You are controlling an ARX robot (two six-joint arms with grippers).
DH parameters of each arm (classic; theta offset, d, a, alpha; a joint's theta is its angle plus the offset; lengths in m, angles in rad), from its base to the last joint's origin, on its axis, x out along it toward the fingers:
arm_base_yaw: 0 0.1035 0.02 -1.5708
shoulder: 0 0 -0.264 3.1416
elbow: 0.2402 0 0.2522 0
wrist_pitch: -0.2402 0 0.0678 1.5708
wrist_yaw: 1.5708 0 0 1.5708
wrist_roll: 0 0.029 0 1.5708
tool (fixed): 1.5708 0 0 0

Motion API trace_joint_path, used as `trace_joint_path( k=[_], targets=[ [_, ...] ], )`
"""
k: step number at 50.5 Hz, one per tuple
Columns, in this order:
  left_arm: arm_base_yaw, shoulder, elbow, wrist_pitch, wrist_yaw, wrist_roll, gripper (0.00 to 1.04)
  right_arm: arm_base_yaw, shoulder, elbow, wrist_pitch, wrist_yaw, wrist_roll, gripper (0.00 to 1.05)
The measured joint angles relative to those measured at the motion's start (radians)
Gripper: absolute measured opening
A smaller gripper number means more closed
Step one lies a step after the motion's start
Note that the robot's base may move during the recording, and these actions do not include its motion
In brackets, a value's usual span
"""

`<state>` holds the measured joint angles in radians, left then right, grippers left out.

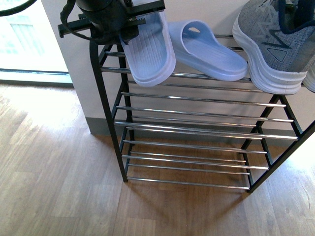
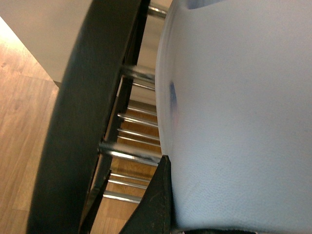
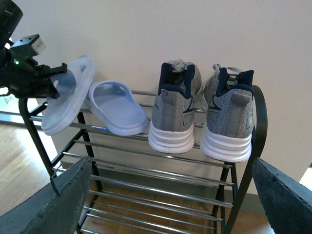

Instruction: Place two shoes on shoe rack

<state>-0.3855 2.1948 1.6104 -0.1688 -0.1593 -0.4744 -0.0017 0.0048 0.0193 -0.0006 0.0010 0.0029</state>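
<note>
My left gripper (image 1: pixel 129 22) is shut on a pale blue slide (image 1: pixel 147 49), holding it tilted over the left end of the shoe rack's (image 1: pixel 197 118) top tier. In the left wrist view the slide (image 2: pixel 234 117) fills the picture beside one dark finger (image 2: pixel 152 204) and the black rack frame (image 2: pixel 73 126). A second slide (image 1: pixel 209 51) lies flat on the top tier next to it. Two grey sneakers (image 3: pixel 178 109) (image 3: pixel 231 117) stand on the same tier at the right. My right gripper (image 3: pixel 170 204) is open in front of the rack, holding nothing.
The rack stands against a pale wall (image 3: pixel 146 34) on a wooden floor (image 1: pixel 54 172). Its three lower tiers of chrome rods (image 1: pixel 197 147) hold nothing. A bright window or door (image 1: pixel 24 44) is at the far left.
</note>
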Motion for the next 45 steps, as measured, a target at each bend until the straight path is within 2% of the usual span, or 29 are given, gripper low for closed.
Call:
trace_joint_path(
  k=[13, 21, 33, 41, 45],
  targets=[
    [0.010, 0.051, 0.128, -0.074, -0.045, 0.119, 0.02, 0.000, 0.000, 0.000, 0.000, 0.000, 0.000, 0.96],
    [0.008, 0.048, 0.122, -0.068, -0.048, 0.177, 0.27, 0.000, 0.000, 0.000, 0.000, 0.000, 0.000, 0.96],
    [-0.003, -0.041, 0.034, -0.037, -0.042, 0.193, 0.74, 0.000, 0.000, 0.000, 0.000, 0.000, 0.000, 0.96],
    [-0.008, -0.082, 0.002, -0.021, -0.040, 0.203, 0.94, 0.000, 0.000, 0.000, 0.000, 0.000, 0.000, 0.96],
    [-0.010, -0.103, -0.016, -0.013, -0.063, 0.216, 0.96, 0.000, 0.000, 0.000, 0.000, 0.000, 0.000, 0.96]
  ],
)
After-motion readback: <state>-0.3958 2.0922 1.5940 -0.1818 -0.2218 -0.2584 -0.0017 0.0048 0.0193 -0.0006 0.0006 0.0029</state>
